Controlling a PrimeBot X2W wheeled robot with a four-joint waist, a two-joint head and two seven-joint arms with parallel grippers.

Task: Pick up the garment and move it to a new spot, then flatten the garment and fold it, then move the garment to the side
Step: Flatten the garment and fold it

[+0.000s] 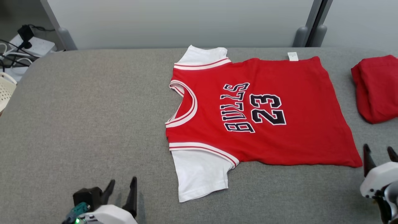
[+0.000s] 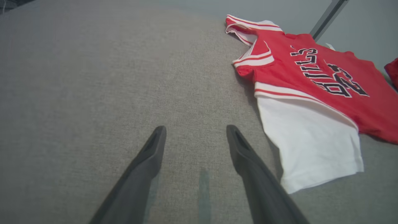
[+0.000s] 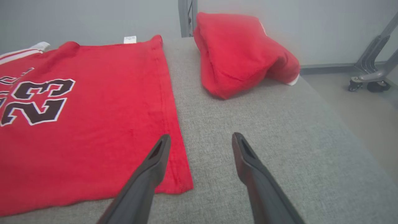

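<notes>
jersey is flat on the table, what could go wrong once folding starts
The other red garment lies near the jersey hem, beside the open right gripper; a loose grab there might catch it too. The near white sleeve sticks out toward the open left gripper; folded untucked, it may bunch.

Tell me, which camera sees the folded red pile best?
The right wrist view: the whole pile lies beside the shirt. The head view cuts the pile off at its right edge. The left wrist view catches just a red sliver of it at the edge.
</notes>
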